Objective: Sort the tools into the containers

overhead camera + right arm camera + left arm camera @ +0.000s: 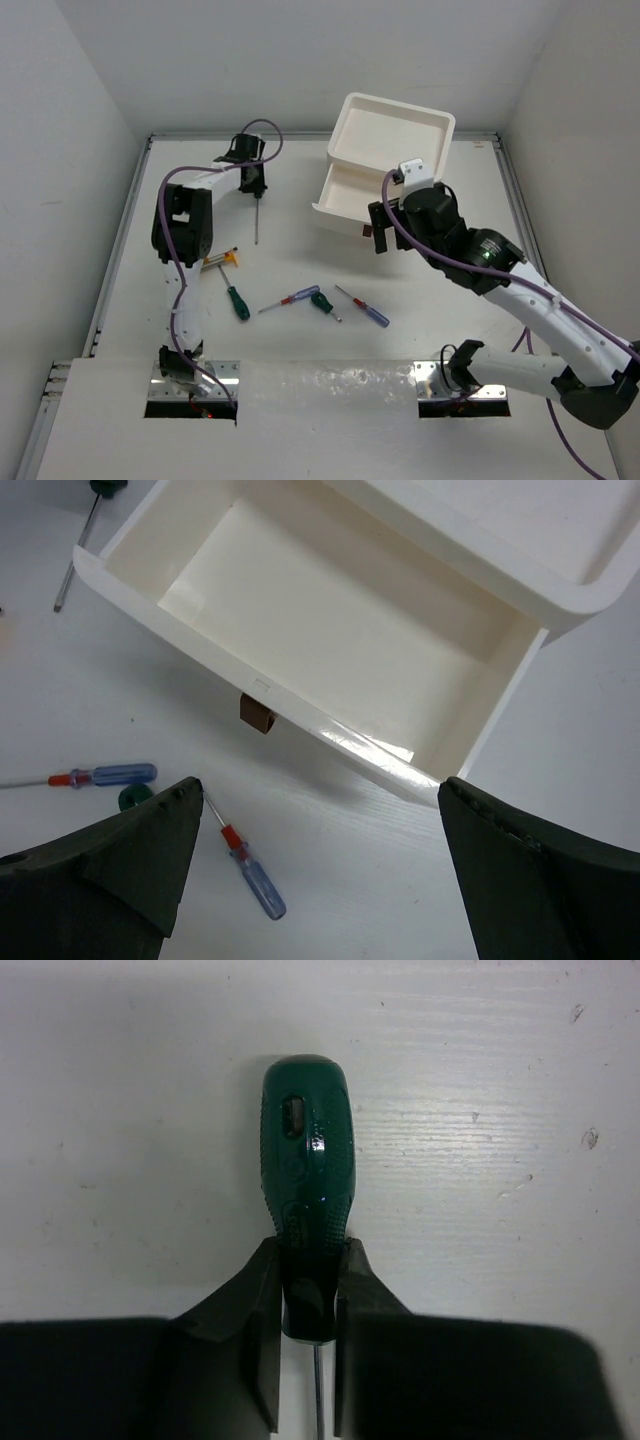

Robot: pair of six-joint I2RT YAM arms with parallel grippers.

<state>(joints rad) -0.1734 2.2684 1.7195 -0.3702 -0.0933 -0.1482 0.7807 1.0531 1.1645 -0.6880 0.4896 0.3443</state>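
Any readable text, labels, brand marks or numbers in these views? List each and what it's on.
No legible text in any view.
dark green screwdriver, gripped in the left hand: raised marks on its handle, too blurred to read.
white drawer unit, its brown tab and the blue-handled screwdriver: no print visible.

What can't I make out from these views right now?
- Left wrist: the green screwdriver shaft passes between the left tool fingers and off the bottom edge; tip unseen.
- Top external: the yellow item is partly behind the left arm and too small to identify.
- Right wrist: a green handle sits mostly behind the right tool finger.
- Top external: whatever lies under the open drawer is hidden by it.
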